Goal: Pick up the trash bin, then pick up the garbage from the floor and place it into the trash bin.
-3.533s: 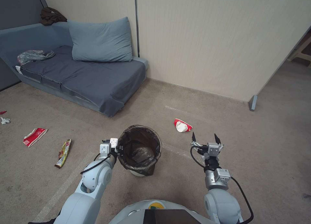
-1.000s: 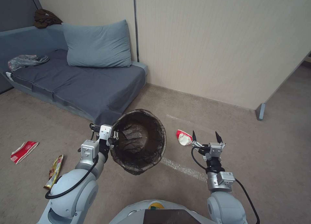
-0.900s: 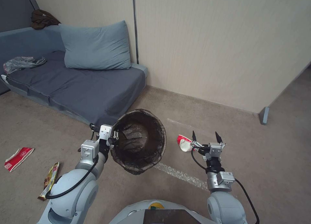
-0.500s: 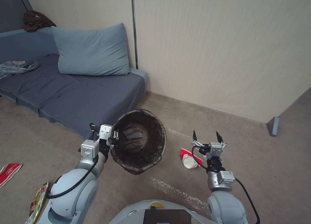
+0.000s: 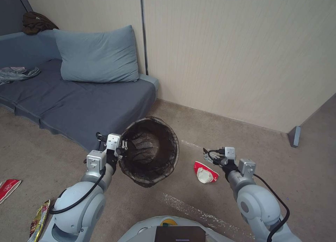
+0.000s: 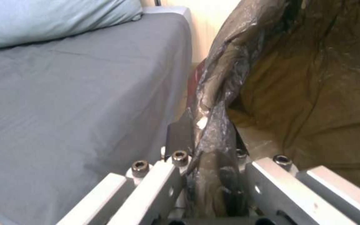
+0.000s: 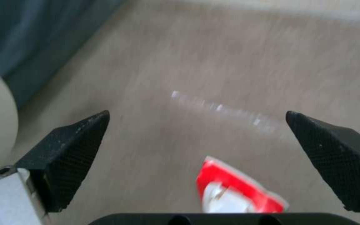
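Two tools in play, so going camera by camera.

Head view first: the left tool (image 5: 122, 148) is clamped on the rim of the trash bin (image 5: 150, 151) and has it up off the carpet, tipped so the open mouth faces back toward the robot. The red-and-white wrapper (image 5: 205, 172) lies flat on the floor just right of the bin, and the right tool (image 5: 209, 158) hangs right beside it, a touch farther from the robot than the wrapper and near its far-left corner. So the right arm is clearly the nearer one, and the wrapper sits a bit back toward the robot from those tips. Its long side runs slanted, from up-left to down-right. More litter, another red wrapper (image 5: 8, 189) and a yellow snack bag (image 5: 37, 219), lies way off on the robot's left, well apart from the right arm.

Left wrist view: the fingers (image 6: 179, 137) pinch the dark liner (image 6: 217, 103) folded over the bin's edge, with the sofa (image 6: 76, 93) just beside.

Right wrist view: the jaws are spread wide, with the fingertips (image 7: 80, 137) far apart. The wrapper sits low between them, closer to the palm than the tips and off-centre toward one finger. My guess is the tool needs to pull back and drop before it can close on it.
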You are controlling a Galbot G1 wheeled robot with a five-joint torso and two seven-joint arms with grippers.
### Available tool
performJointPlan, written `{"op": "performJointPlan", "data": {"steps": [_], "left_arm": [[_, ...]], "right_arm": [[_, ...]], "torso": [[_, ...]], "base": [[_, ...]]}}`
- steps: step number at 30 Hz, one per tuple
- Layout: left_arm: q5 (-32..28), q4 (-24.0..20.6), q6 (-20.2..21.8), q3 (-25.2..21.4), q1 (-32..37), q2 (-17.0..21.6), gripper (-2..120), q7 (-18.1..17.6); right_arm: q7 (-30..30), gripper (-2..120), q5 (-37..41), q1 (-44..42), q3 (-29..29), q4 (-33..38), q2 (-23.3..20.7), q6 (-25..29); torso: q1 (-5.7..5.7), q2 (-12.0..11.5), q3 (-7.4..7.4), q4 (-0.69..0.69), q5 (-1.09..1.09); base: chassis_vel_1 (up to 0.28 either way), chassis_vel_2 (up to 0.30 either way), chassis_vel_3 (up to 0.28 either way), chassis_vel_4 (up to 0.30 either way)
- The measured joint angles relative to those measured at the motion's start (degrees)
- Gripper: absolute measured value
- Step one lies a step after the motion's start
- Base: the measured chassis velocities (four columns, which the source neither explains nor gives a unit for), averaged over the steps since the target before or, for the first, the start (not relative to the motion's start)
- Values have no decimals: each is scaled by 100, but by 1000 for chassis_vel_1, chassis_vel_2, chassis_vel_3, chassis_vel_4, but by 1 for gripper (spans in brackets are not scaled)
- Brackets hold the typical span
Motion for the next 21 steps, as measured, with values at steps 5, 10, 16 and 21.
{"op": "performJointPlan", "data": {"steps": [5, 10, 16, 21], "left_arm": [[3, 0, 0, -23, 10, -7, 0, 9], [12, 0, 0, -23, 16, -6, 0, 15], [18, 0, 1, -20, 36, -19, 0, 15], [39, 0, 0, -25, 42, -33, 0, 15]], "right_arm": [[69, 100, 419, 213, -212, -246, -196, -294], [140, 100, 844, 404, -325, -429, -433, -471], [181, 100, 1176, 766, -555, -952, -888, -519], [179, 100, 1180, 972, -829, -1409, -1017, -510]], "torso": [[0, 0, 0, -2, 0], [0, 0, 0, -1, 1], [0, 0, 0, 0, 0], [0, 0, 0, -1, 0]], "base": [[0, 0, 0, 0], [0, 0, 0, 0], [0, 0, 0, 0], [0, 0, 0, 0]]}}
